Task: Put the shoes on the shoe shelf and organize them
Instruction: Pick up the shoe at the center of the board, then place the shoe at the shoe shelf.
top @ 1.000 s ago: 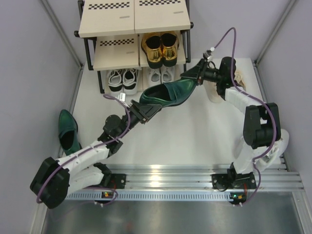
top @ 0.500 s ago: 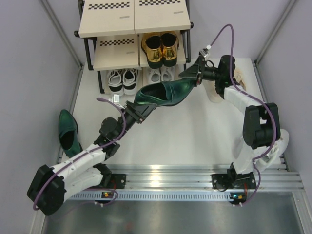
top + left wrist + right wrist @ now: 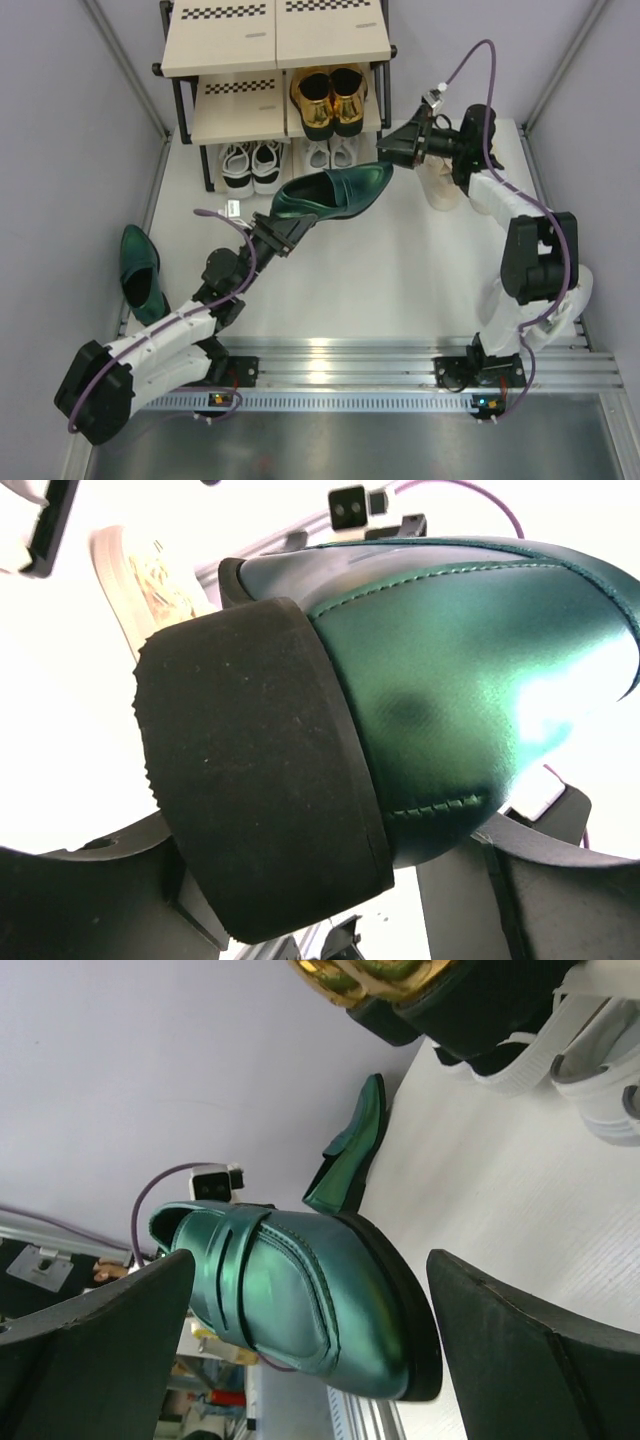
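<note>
One glossy dark green loafer (image 3: 335, 192) hangs in the air in front of the shoe shelf (image 3: 230, 110), toe toward the right. My left gripper (image 3: 283, 233) is shut on its heel; in the left wrist view the black heel (image 3: 260, 780) fills the space between the fingers (image 3: 80, 900). My right gripper (image 3: 392, 150) stands open just off the toe. In the right wrist view the toe (image 3: 310, 1300) sits between the spread fingers (image 3: 540, 1360) without touching them. The other green loafer (image 3: 140, 268) stands upright at the far left.
Gold loafers (image 3: 331, 98) stand on the middle tier at right. Black-and-white sneakers (image 3: 251, 164) and white lace-ups (image 3: 328, 152) stand on the lowest level. A beige sneaker (image 3: 441, 186) stands by the right forearm. Grey walls close in both sides.
My right gripper has opened, let go of the loafer's toe and drawn back to the upper right. The left gripper has carried the loafer slightly to the left.
</note>
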